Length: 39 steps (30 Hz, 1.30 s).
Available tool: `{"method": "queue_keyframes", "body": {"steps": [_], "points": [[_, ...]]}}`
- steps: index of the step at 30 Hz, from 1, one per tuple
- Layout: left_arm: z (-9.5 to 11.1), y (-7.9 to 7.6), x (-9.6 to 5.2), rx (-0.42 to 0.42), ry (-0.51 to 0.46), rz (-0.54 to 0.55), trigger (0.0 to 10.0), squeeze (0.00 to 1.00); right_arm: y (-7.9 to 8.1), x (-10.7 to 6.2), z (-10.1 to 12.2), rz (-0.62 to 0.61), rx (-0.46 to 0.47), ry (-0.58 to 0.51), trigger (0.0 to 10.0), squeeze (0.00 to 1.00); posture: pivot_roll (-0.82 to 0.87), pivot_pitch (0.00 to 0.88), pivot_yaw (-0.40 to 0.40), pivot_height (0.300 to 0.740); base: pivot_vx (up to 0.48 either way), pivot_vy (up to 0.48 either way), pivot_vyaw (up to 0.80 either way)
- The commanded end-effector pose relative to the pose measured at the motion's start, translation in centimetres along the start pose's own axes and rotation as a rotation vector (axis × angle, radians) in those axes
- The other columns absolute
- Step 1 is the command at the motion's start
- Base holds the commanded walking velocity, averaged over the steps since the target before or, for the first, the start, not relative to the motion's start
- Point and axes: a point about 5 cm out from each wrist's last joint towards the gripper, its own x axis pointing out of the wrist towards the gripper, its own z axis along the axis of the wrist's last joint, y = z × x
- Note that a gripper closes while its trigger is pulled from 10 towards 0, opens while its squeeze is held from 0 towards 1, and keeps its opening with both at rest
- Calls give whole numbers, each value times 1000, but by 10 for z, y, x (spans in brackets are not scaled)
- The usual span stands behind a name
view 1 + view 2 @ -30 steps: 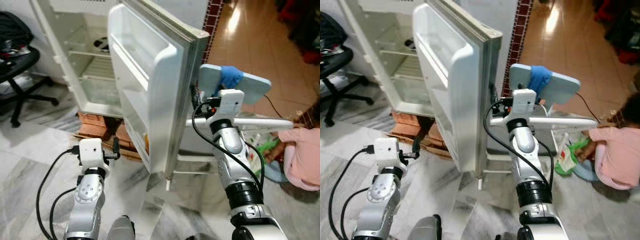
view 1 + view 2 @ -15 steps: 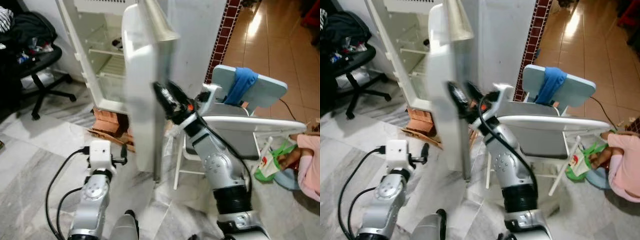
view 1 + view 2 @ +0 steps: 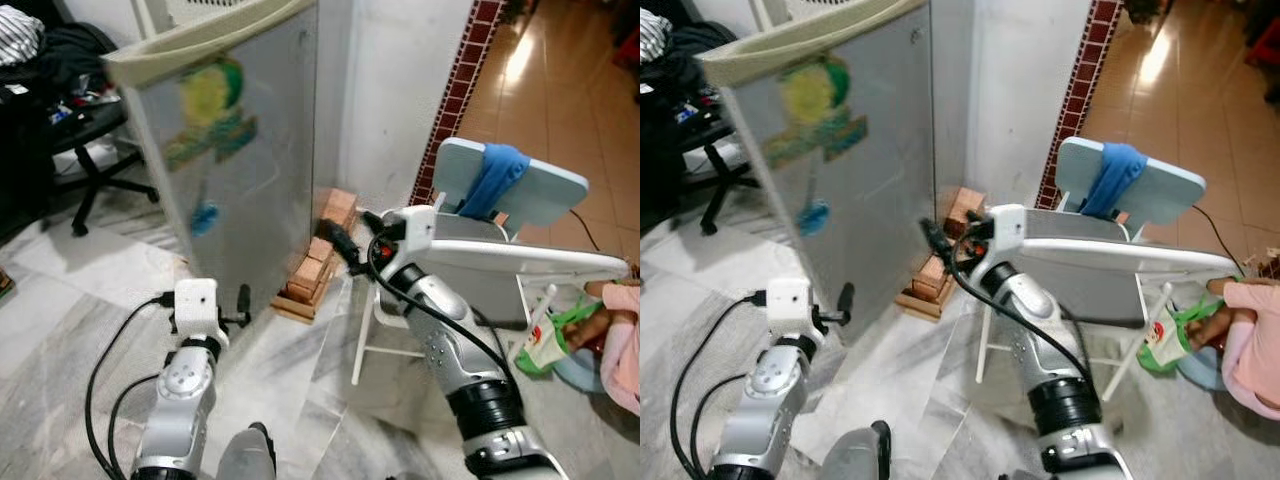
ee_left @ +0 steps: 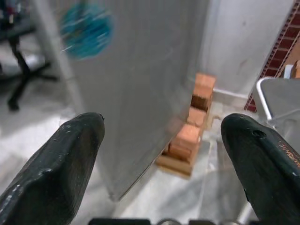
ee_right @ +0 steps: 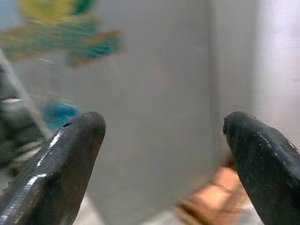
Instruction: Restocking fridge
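Note:
The fridge door (image 3: pixel 240 150) is about half open, its grey outer face turned to me, blurred, with colourful stickers (image 3: pixel 210 100) on it. My right gripper (image 3: pixel 337 237) is open just off the door's lower right edge, over the stack of bricks (image 3: pixel 320 255) under the fridge; in the right wrist view its fingers (image 5: pixel 65 154) frame the stickered door with nothing between them. My left gripper (image 3: pixel 240 305) hangs low in front of the door's bottom corner, open and empty. In the left wrist view the left gripper (image 4: pixel 164 154) faces the door and the bricks (image 4: pixel 190 136).
A white folding table (image 3: pixel 520 265) and a pale blue chair back with a blue cloth (image 3: pixel 500 180) stand close on the right. A person in pink (image 3: pixel 620 340) crouches by a green bag (image 3: pixel 545 335). A black office chair (image 3: pixel 90 150) is at left.
The fridge door has swung from wide open to about half open, hiding the shelves. My right gripper came down off the door's edge to low beside it. The camera view shifted.

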Motion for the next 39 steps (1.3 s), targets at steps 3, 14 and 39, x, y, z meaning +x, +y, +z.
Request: {"method": "queue_keyframes", "body": {"steps": [3,14,39], "points": [[7,4,3,70,-64,-26,10000,0,-7,-6,-9,-93,-101,4,10000,0,96,36,0,740,0,480,0],[8,12,12,129,-107,-28,10000,0,-20,-13,-14,-188,-198,-3,10000,0,89,18,-18,740,0,480,0],[18,4,-2,157,-197,-55,10000,0,-32,-15,-8,-271,-327,-58,10000,0,112,26,14,740,0,480,0]]}}
